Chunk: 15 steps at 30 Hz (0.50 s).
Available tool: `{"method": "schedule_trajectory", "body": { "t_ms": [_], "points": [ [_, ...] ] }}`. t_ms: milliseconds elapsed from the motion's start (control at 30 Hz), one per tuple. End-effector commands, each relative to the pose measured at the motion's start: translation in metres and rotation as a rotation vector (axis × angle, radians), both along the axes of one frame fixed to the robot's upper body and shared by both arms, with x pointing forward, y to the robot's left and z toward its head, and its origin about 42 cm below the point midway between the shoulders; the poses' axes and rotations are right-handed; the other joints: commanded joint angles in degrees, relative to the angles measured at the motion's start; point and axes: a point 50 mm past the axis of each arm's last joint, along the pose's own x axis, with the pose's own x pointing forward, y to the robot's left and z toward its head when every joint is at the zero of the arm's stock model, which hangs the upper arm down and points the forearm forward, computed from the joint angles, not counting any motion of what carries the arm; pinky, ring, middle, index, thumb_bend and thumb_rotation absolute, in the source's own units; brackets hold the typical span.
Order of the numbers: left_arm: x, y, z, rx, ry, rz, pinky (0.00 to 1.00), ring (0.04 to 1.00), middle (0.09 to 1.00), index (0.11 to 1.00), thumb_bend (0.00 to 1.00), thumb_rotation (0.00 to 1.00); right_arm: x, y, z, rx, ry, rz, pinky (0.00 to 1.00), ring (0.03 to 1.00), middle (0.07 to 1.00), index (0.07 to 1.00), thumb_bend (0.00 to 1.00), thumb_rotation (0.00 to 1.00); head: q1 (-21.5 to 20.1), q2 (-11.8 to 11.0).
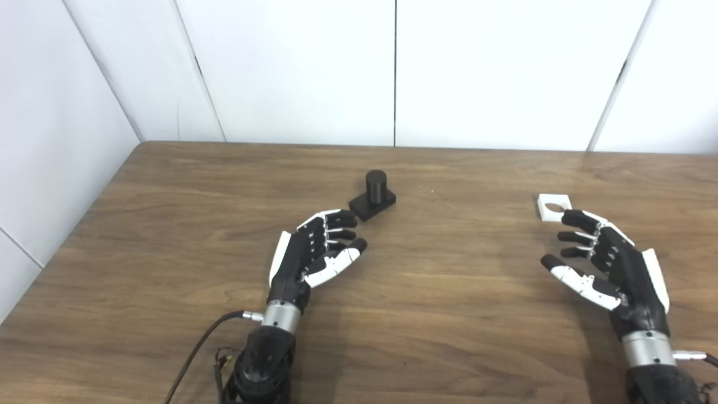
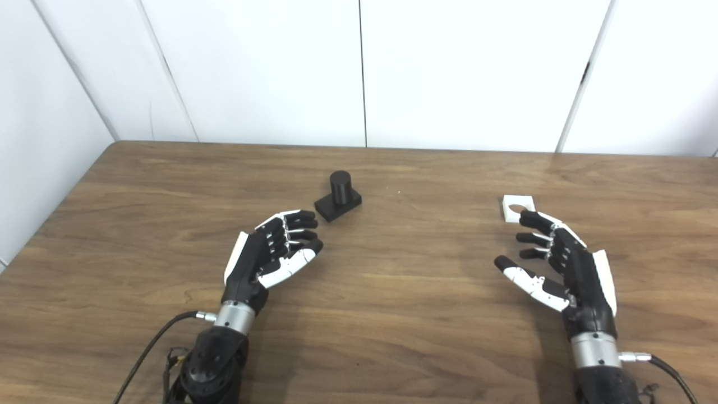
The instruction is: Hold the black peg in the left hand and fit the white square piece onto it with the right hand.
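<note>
black peg (image 1: 373,196) just beyond left hand (image 1: 312,252) | white square piece (image 1: 553,206) at right hand (image 1: 611,264) fingertips

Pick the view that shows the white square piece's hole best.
Left eye view: the white square piece shows slightly more of its hole beyond the right hand. In the right eye view, a fingertip overlaps the hole's near edge a bit more.

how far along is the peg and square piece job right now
Nothing is done yet. The black peg stands on the table, unheld, just beyond the open left robot hand. The white square piece lies flat by the open right robot hand. Both grasps and the fitting remain.
</note>
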Motion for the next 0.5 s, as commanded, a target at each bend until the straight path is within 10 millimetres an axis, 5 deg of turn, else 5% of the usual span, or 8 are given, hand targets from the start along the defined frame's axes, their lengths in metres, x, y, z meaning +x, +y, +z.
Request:
{"method": "schedule_trajectory", "body": {
  "t_ms": [0, 467],
  "points": [
    [0.006, -0.003, 0.004, 0.036, -0.053, 0.021, 0.58, 0.659, 0.687, 0.667, 0.62, 0.23, 0.003, -0.006, 0.006, -0.037, -0.032, -0.004, 0.58, 0.682, 0.758, 0.735, 0.64, 0.19, 0.1, 0.0],
    [0.031, -0.011, 0.038, 0.416, -0.147, 0.161, 0.59, 0.701, 0.733, 0.697, 0.69, 0.26, 0.002, -0.006, 0.008, -0.037, -0.033, -0.001, 0.57, 0.682, 0.755, 0.734, 0.63, 0.16, -0.2, -0.1]
  ]
}}
